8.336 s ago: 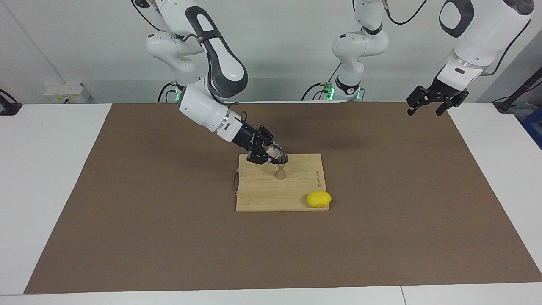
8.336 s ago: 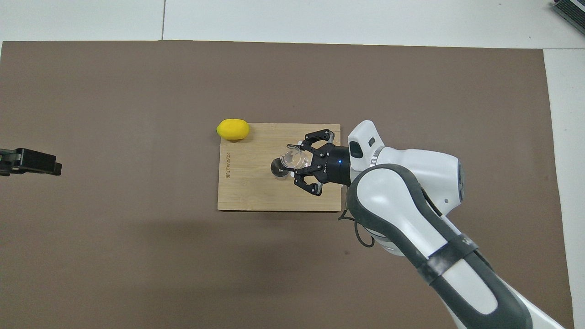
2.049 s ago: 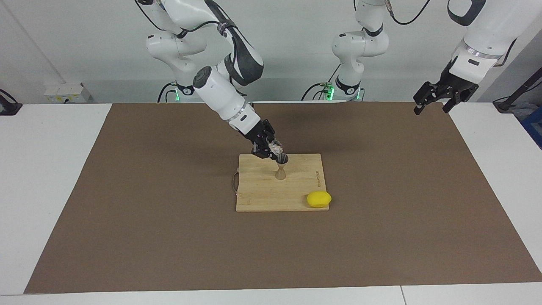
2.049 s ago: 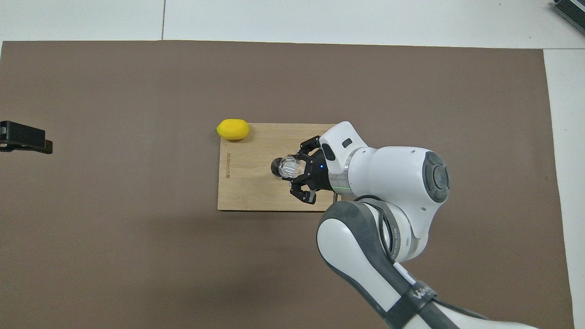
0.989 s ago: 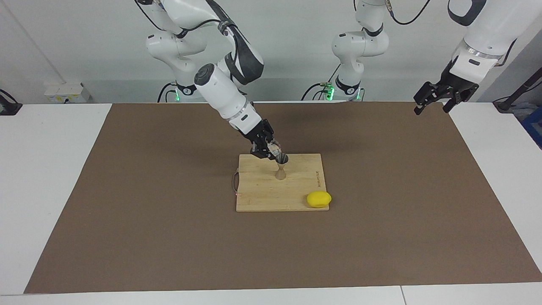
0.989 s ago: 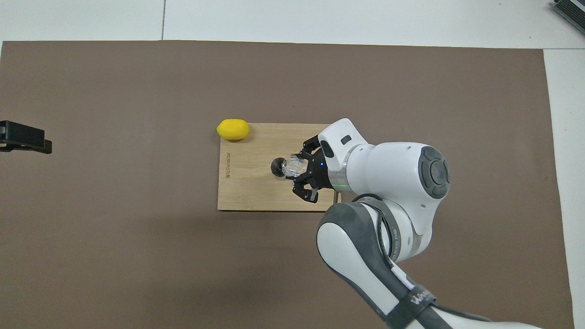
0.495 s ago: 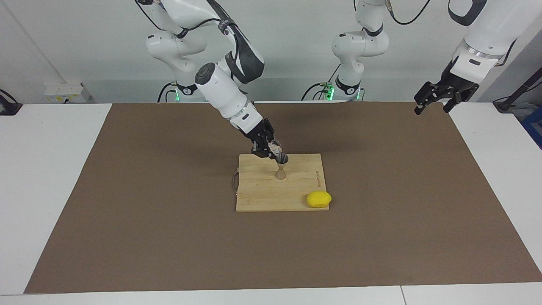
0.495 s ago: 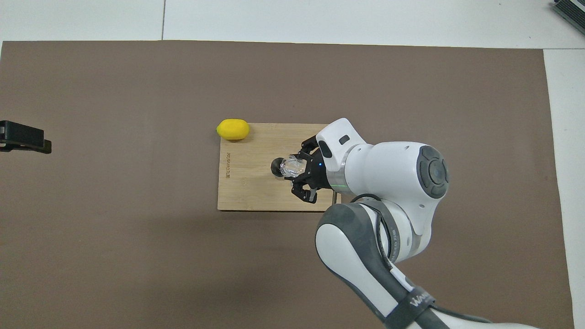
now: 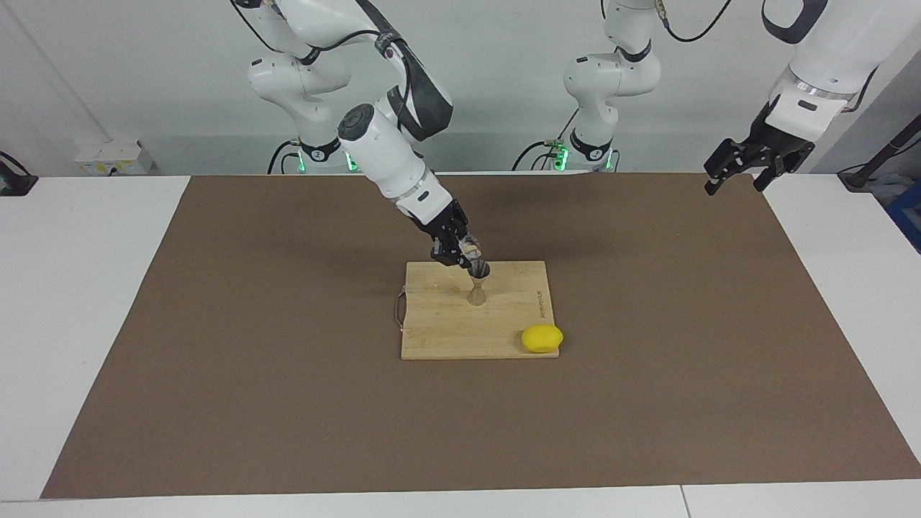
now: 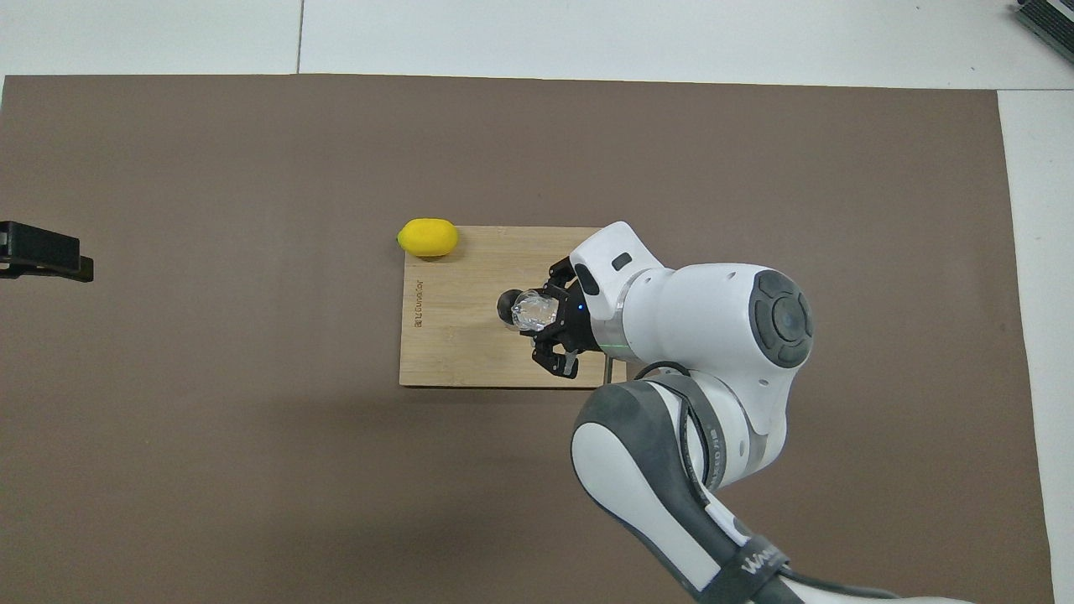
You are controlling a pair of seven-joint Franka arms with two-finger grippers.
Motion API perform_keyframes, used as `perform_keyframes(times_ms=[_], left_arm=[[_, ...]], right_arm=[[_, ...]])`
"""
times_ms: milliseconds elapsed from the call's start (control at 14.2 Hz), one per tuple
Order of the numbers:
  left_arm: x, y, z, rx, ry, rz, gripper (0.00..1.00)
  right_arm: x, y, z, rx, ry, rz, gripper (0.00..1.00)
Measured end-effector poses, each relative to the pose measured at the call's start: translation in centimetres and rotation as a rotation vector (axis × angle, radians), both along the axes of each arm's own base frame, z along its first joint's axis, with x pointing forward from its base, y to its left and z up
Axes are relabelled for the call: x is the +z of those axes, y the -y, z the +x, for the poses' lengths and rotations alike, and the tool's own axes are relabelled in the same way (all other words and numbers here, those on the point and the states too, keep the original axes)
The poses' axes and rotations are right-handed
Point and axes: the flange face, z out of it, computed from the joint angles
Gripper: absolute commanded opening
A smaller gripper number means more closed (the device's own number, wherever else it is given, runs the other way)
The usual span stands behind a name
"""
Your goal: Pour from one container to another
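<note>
So the only writing I'm spotting is a burnt-in brand stamp along one short edge of the cutting board (image 9: 504,327), at the end toward the left arm, and it's too small for me to actually read. There's also white lettering on the dark band of the right arm low in the overhead view, partly cut off, so no luck there either.

The board is pale bamboo with visible strip grain, rectangular, with a small loop handle on the end toward the right arm. It's sitting on a matte brown mat (image 9: 216,360) that's covering most of the white table (image 9: 72,288).

The jigger (image 9: 478,282) is standing upright on the board, a little steel hourglass, two cones meeting at a skinny waist. The right gripper (image 9: 464,253) is clamping its fingers on the glass cup (image 10: 534,309), which is clear, squat and thick-bottomed. It's holding the cup tipped steeply right over the jigger's open top, mouth down toward it.

A smooth, bright yellow lemon (image 9: 542,338) is lying at the board's corner farthest from the robots, on the left arm's end.

The left gripper (image 9: 745,167) is waiting up in the air over the mat's edge at its own end of the table, fingers spread apart, holding nothing.
</note>
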Motion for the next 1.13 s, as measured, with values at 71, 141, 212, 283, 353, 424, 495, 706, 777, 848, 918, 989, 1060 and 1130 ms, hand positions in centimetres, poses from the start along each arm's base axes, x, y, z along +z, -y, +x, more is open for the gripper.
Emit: perform_keyframes(times_ms=[71, 141, 212, 283, 353, 424, 495, 706, 777, 848, 918, 989, 1060, 1130], left_arm=[[0.00, 0.00, 0.00, 0.000, 0.000, 0.000, 1.00], [0.00, 0.00, 0.00, 0.000, 0.000, 0.000, 1.00], [0.00, 0.00, 0.00, 0.000, 0.000, 0.000, 1.00], [0.00, 0.00, 0.00, 0.000, 0.000, 0.000, 1.00], [0.00, 0.00, 0.00, 0.000, 0.000, 0.000, 1.00], [0.00, 0.00, 0.00, 0.000, 0.000, 0.000, 1.00], [0.00, 0.00, 0.00, 0.000, 0.000, 0.000, 1.00], [0.00, 0.00, 0.00, 0.000, 0.000, 0.000, 1.00], [0.00, 0.00, 0.00, 0.000, 0.000, 0.000, 1.00], [0.00, 0.00, 0.00, 0.000, 0.000, 0.000, 1.00], [0.00, 0.00, 0.00, 0.000, 0.000, 0.000, 1.00], [0.00, 0.00, 0.00, 0.000, 0.000, 0.000, 1.00], [0.00, 0.00, 0.00, 0.000, 0.000, 0.000, 1.00], [0.00, -0.01, 0.00, 0.000, 0.000, 0.000, 1.00]], right_arm=[[0.00, 0.01, 0.01, 0.001, -0.001, -0.001, 0.00], [0.04, 0.04, 0.05, 0.002, 0.001, -0.003, 0.00], [0.08, 0.06, 0.08, 0.004, 0.005, -0.008, 0.00], [0.10, 0.07, 0.09, 0.004, 0.005, -0.016, 0.00], [0.09, 0.06, 0.08, 0.001, 0.001, -0.022, 0.00], [0.10, 0.04, 0.08, 0.001, 0.001, -0.029, 0.00], [0.08, 0.01, 0.11, -0.002, 0.000, -0.039, 0.00], [0.13, -0.16, 0.32, -0.011, -0.008, -0.057, 0.00], [0.20, -0.21, 0.35, -0.009, -0.011, -0.059, 0.00], [0.27, -0.25, 0.40, -0.010, -0.013, -0.058, 0.00], [0.30, -0.27, 0.43, -0.012, -0.014, -0.057, 0.00], [0.29, -0.28, 0.45, -0.014, -0.016, -0.057, 0.00], [0.28, -0.29, 0.47, -0.015, -0.017, -0.057, 0.00], [0.26, -0.29, 0.48, -0.016, -0.018, -0.057, 0.00]])
